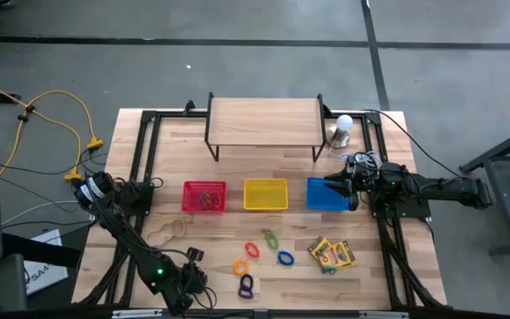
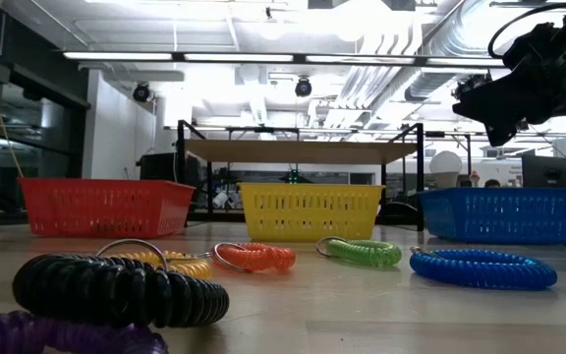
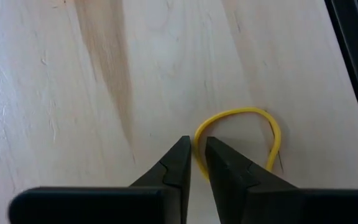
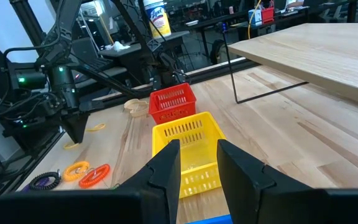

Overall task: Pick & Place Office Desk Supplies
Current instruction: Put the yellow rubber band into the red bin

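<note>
The left gripper (image 3: 196,157) is held low over the table's near left corner, its 2 dark fingers drawn to a narrow gap. One strand of a yellow rubber band (image 3: 241,134) is seen running into that gap; whether it is actually pinched cannot be told. The rest of the band lies as a loop flat on the wooden table (image 3: 73,74).

The right gripper (image 4: 197,163) is held above the blue basket (image 1: 327,194) at the right end of the basket row, with its fingers parted by a modest gap and nothing seen between them.

3 baskets are set in a row across the middle of the table: a red basket (image 1: 204,196), a yellow basket (image 1: 266,194) and the blue one. Nearer the front edge, coiled rings are scattered: an orange ring (image 1: 251,250), a green ring (image 1: 271,237), a blue ring (image 1: 285,258), a yellow-orange ring (image 1: 240,266) and a purple ring (image 1: 246,285). Crayon boxes (image 1: 331,254) are lying just right of the rings. More tan rubber bands (image 1: 171,229) are lying in front of the red basket.
</note>
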You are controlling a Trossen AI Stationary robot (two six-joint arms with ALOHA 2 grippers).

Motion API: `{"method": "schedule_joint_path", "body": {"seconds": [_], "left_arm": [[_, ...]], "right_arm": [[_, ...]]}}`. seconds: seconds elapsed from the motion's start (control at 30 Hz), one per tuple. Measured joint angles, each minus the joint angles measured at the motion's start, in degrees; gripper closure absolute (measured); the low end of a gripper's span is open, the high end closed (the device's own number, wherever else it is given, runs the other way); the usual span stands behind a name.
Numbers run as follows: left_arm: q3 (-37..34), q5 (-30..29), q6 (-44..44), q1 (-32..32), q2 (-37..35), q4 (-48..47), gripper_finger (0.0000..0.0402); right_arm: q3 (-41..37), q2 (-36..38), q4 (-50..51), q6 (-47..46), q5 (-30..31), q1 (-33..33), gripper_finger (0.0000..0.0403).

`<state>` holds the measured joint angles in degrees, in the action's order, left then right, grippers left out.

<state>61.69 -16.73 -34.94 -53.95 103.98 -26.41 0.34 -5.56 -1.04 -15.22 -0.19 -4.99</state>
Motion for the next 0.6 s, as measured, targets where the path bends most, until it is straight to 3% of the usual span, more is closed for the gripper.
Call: {"method": "schedule_joint_path", "body": {"seconds": [0.17, 0.6], "left_arm": [[0.0, 0.2, 0.0, 0.0, 0.0, 0.1, 0.0397], [-0.1, -1.5, 0.4, 0.1, -3.3, -1.3, 0.0401]], "right_arm": [[0.0, 0.0, 0.0, 0.0, 0.0, 0.0, 0.0309], [0.0, 0.0, 0.0, 0.0, 0.0, 0.0, 0.0309]]}}
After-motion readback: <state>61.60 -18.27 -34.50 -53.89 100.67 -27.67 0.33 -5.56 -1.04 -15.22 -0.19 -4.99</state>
